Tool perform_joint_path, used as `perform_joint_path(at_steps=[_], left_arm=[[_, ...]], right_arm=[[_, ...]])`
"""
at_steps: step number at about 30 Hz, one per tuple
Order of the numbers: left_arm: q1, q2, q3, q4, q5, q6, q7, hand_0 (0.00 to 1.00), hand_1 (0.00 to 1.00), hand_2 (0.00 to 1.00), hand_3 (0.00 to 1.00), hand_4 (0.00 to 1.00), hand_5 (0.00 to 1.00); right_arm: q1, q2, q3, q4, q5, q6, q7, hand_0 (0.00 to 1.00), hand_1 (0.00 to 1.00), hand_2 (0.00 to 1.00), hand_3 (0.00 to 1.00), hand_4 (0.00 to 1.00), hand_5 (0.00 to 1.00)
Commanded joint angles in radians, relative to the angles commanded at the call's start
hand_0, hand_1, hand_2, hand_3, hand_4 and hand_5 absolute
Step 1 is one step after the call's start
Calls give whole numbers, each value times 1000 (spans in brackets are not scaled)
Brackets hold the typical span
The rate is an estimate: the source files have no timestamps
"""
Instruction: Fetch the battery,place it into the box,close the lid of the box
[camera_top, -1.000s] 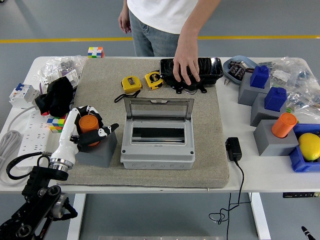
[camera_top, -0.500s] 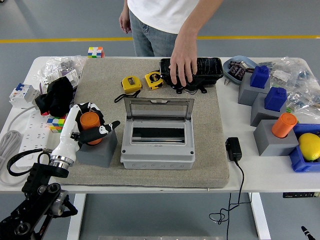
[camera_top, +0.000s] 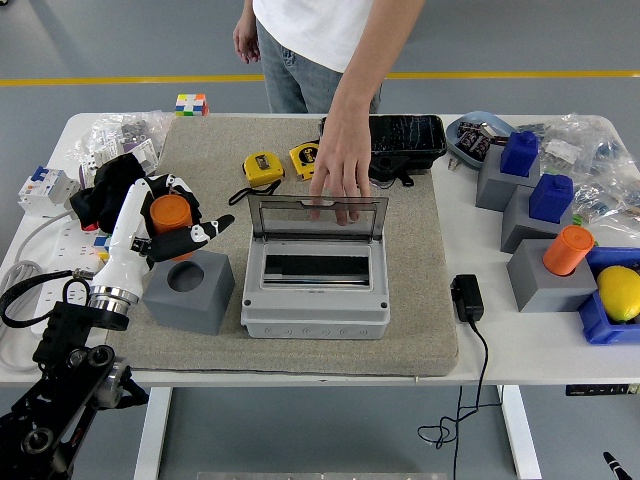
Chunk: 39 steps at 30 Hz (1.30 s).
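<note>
My left hand (camera_top: 168, 222) is shut on the orange cylindrical battery (camera_top: 169, 215) and holds it lifted above and left of its grey holder block (camera_top: 190, 291), whose round socket now shows empty. The grey box (camera_top: 315, 282) sits at the mat's centre with its clear lid (camera_top: 317, 217) standing open. A person's hand (camera_top: 338, 183) reaches over from the far side and touches the lid's top edge. My right hand is out of view.
Two yellow tape measures (camera_top: 263, 166) and a black tray (camera_top: 405, 139) lie behind the box. A black adapter (camera_top: 466, 296) lies right of the mat. Grey blocks with blue and orange batteries (camera_top: 567, 250) stand at the right. A Rubik's cube and cables lie at the left.
My left hand has lifted the orange battery out of the grey block and moved it up and left. The person's hand moved from the black tray to the box's lid.
</note>
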Motion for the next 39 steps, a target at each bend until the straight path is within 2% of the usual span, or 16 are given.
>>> perform_joint_path(at_steps=[4, 5, 8, 12, 16, 17, 20, 22, 23, 24, 28, 29, 30, 34, 35, 39], left_arm=[[-9, 14, 7, -48, 96, 44, 30, 56, 44, 98, 79, 998, 2], [-12, 19, 10, -61, 125, 55, 41, 55, 42, 94, 71, 998, 45], [-25, 41, 33, -106, 241, 81, 77, 55, 42, 94, 71, 998, 45], [-46, 79, 81, -164, 398, 93, 130, 54, 40, 92, 70, 998, 73], [-69, 118, 140, -222, 549, 86, 186, 54, 40, 92, 70, 998, 73], [-74, 125, 154, -234, 579, 80, 200, 54, 38, 90, 64, 973, 161], [-90, 148, 211, -280, 686, 48, 252, 54, 38, 90, 64, 973, 161], [-98, 155, 239, -295, 729, 34, 268, 54, 38, 90, 64, 973, 161], [-106, 161, 260, -304, 756, 27, 278, 54, 37, 90, 62, 930, 227], [-117, 165, 284, -310, 783, 21, 288, 54, 37, 90, 62, 930, 227], [-163, 172, 361, -296, 826, 9, 306, 54, 37, 90, 62, 930, 227], [-181, 171, 384, -286, 834, 3, 308, 55, 39, 87, 61, 882, 275], [-194, 170, 402, -277, 841, 1, 309, 55, 39, 87, 61, 882, 275], [-256, 153, 476, -218, 834, 3, 300, 55, 39, 87, 61, 882, 275], [-271, 144, 494, -200, 827, 6, 297, 55, 36, 82, 55, 838, 301], [-309, 109, 534, -135, 802, 14, 288, 55, 36, 82, 55, 838, 301]], right_arm=[[1, 0, 9, -1, -5, 0, 0, 828, 819, 783, 818, 998, 998], [2, 1, 11, -2, -6, 0, 0, 828, 819, 783, 818, 998, 998], [3, 0, 16, -3, -9, 1, 0, 828, 819, 783, 818, 998, 998], [5, 0, 27, -4, -15, 0, 0, 828, 819, 783, 818, 998, 998], [8, -2, 41, -5, -22, 0, 0, 828, 819, 783, 818, 998, 998], [9, -3, 45, -6, -24, 0, 0, 828, 818, 783, 818, 998, 998], [11, -5, 65, -9, -39, 0, -2, 828, 818, 783, 818, 998, 998], [12, -5, 76, -9, -48, 0, -3, 828, 818, 783, 818, 998, 998], [12, -5, 82, -9, -53, 0, -4, 828, 819, 783, 818, 998, 998], [13, -6, 89, -9, -58, 0, -4, 828, 819, 783, 818, 998, 998], [15, -8, 113, -9, -76, -1, -8, 828, 819, 783, 818, 998, 998], [16, -9, 119, -9, -82, -1, -9, 829, 819, 783, 817, 998, 998], [16, -9, 122, -9, -85, -1, -10, 829, 819, 783, 817, 998, 998], [21, -12, 142, -9, -103, -2, -15, 829, 819, 783, 817, 998, 998], [22, -13, 142, -9, -104, -2, -14, 828, 819, 782, 818, 998, 998], [24, -15, 144, -9, -109, -3, -14, 828, 819, 782, 818, 998, 998]])
